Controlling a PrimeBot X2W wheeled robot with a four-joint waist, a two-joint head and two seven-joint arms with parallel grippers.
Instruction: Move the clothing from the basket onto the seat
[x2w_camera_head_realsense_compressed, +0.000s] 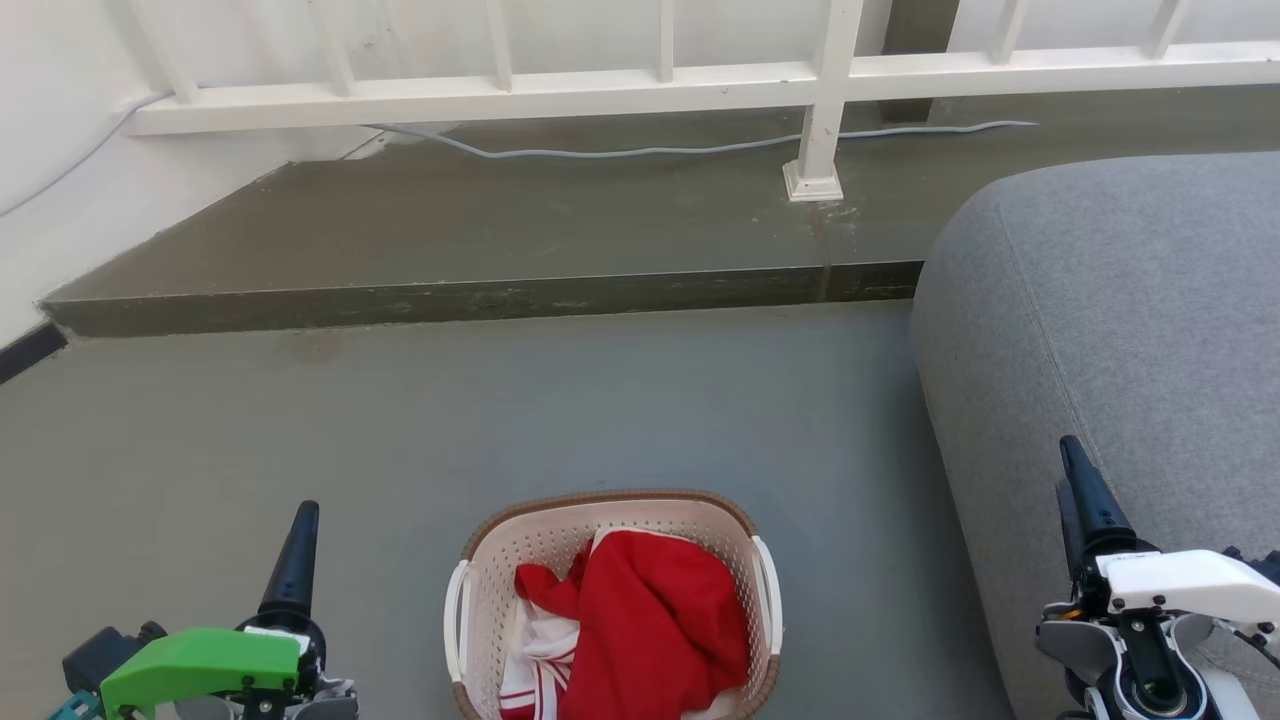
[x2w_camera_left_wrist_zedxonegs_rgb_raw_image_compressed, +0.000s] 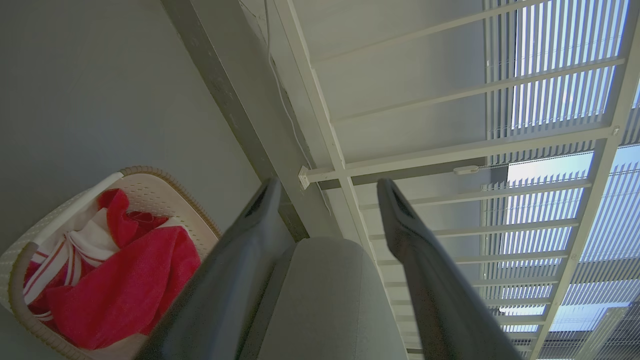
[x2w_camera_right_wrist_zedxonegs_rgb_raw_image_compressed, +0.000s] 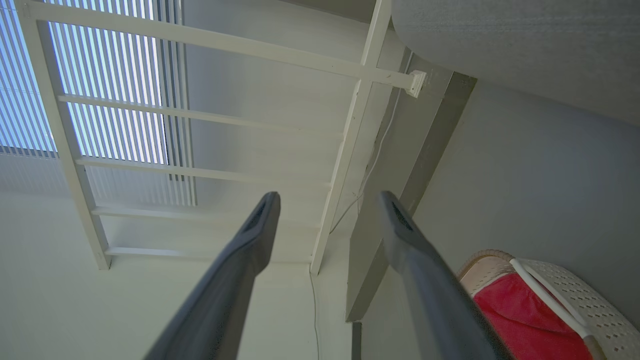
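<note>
Both arms were parked low and holding nothing. The left fingers (x2w_camera_left_wrist_zedxonegs_rgb_raw_image_compressed: 235, 270) were spread wide with nothing between them, and the right fingers (x2w_camera_right_wrist_zedxonegs_rgb_raw_image_compressed: 230, 280) were the same, wide apart and empty. From the head camera each pair showed side-on as one dark spike pointing up. The left one had a green cover (x2w_camera_head_realsense_compressed: 200, 660) behind it and the right one a white cover (x2w_camera_head_realsense_compressed: 1190, 580).

The basket (x2w_camera_head_realsense_compressed: 540, 545) sat on the floor (x2w_camera_head_realsense_compressed: 400, 420) between the two pairs of fingers, clear of both. The clothing (x2w_camera_head_realsense_compressed: 650, 620) was all still inside it: a plain red piece bunched on top, with a bit of white striped trim poking out on the side towards the left fingers. None of it hung over the rim.

The seat (x2w_camera_head_realsense_compressed: 1120, 300) was off to the right of the basket, apart from it. The right fingers stood in front of its near edge, though I couldn't tell if they touched the fabric. There was no clothing on the part of it I could see.

Further out past the fingertips, the floor ran to a low concrete step (x2w_camera_head_realsense_compressed: 450, 230). A white railing (x2w_camera_head_realsense_compressed: 500, 95) stood on that step, and a pale cable (x2w_camera_head_realsense_compressed: 650, 152) snaked along behind the railing's post.
</note>
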